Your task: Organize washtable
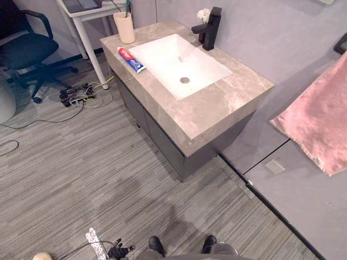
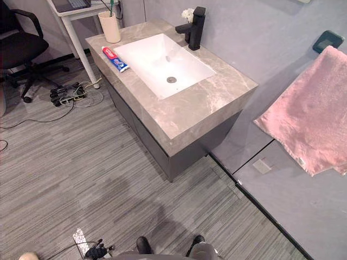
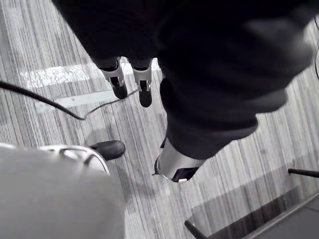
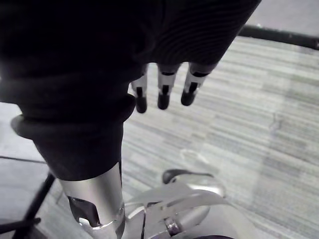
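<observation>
The washtable (image 1: pixel 217 103) has a beige marble top with a white sink (image 1: pixel 162 57) set in it. A red and blue toothpaste tube (image 1: pixel 131 59) lies flat on the top beside the sink's left rim. Behind it at the far left corner stands a beige cup (image 1: pixel 125 27) with a green toothbrush (image 1: pixel 128 6) in it. A black faucet (image 1: pixel 210 30) stands at the back of the sink. A pink towel (image 1: pixel 320 119) hangs on the wall to the right. My left hand (image 3: pixel 144 87) and right hand (image 4: pixel 163 92) hang over the floor, fingers straight, holding nothing.
A small white flower (image 1: pixel 203 14) sits by the faucet. A black office chair (image 1: pixel 24 51), a white table (image 1: pixel 89 38) and a power strip with cables (image 1: pixel 78 93) stand left of the washtable. Grey striped carpet lies between me and the cabinet.
</observation>
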Robot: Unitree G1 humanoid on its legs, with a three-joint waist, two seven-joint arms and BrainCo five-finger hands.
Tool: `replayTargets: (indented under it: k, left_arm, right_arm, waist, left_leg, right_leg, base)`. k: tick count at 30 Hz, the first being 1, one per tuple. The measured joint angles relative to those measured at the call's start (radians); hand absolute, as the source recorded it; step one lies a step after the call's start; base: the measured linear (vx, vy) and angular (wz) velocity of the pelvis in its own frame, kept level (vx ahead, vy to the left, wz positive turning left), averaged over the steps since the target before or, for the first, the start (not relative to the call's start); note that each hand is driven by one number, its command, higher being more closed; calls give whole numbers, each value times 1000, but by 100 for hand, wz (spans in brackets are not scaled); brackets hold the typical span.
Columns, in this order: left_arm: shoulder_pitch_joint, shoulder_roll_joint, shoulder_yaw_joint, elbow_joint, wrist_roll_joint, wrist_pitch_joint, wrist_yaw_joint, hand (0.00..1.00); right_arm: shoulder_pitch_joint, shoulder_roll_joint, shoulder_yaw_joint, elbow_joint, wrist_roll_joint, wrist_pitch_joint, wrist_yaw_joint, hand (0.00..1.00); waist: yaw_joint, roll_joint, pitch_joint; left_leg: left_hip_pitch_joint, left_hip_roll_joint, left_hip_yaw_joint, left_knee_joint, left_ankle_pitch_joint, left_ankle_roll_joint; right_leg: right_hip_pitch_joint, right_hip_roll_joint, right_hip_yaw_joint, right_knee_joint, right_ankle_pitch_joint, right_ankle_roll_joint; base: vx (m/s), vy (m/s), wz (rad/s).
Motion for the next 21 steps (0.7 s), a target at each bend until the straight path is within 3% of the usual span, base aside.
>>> replayTargets:
  k: [3,4,7,10,12,14,17,19,21]
  left_arm:
    - [17,-3,68,0,46,2,18,0]
    - [22,-9,101,-1,67,8,25,0]
    - [23,-11,152,-2,99,15,38,0]
    - [44,-27,155,-3,102,24,42,0]
    - [60,-33,104,-2,102,31,44,0]
    - [47,-26,51,-1,100,30,48,0]
    - [6,-22,1,13,97,25,52,0]
    - [4,-28,-21,32,97,21,53,0]
    - [5,-29,-22,38,98,20,52,0]
  right_arm:
    - [7,-3,0,-6,-7,5,2,0]
    - [16,-2,0,-18,-7,8,3,0]
    - [18,6,-3,-18,-6,19,1,0]
    - [3,5,0,-18,-12,19,1,0]
    - [-17,4,29,-15,-56,20,0,0]
    - [-41,0,51,-14,-99,21,0,0]
    - [-63,-11,90,-11,-149,17,2,0]
    - [-69,-28,91,3,-157,14,-4,0]
    - [-69,-30,91,4,-152,12,-7,0]
  waist:
    - [20,8,6]
    - [22,10,7]
    - [23,9,6]
    - [27,-1,-4]
    - [30,-27,-21]
    - [30,-39,-26]
    - [28,-21,-22]
    - [28,1,-32]
    - [27,6,-34]
  left_leg:
    - [-2,1,-20,0,-5,10]
    - [-6,5,-67,1,-5,10]
    - [-37,15,-188,22,-5,9]
    - [-53,7,-259,4,14,1]
    - [-85,-21,-308,1,77,3]
    - [-110,-27,-345,0,106,-2]
    - [-119,-15,-381,-1,135,-17]
    - [-114,6,-399,-1,139,-24]
    - [-113,21,-403,-1,140,-25]
  right_leg:
    - [-24,0,107,56,4,-4]
    - [-50,11,238,131,4,-4]
    - [-45,42,399,201,0,1]
    - [-14,52,446,172,-31,35]
    - [31,51,489,71,-114,22]
    - [72,51,482,-17,-139,33]
    - [116,65,449,-75,-175,68]
    - [119,89,441,-68,-183,55]
    - [121,104,438,-65,-190,50]
  base:
    - [-57,-12,25]
    - [-18,-19,71]
    - [25,-59,127]
    - [46,-78,86]
    - [59,-134,61]
    - [4,-181,54]
    - [-45,-184,38]
    - [-68,-144,12]
    - [-55,-121,3]
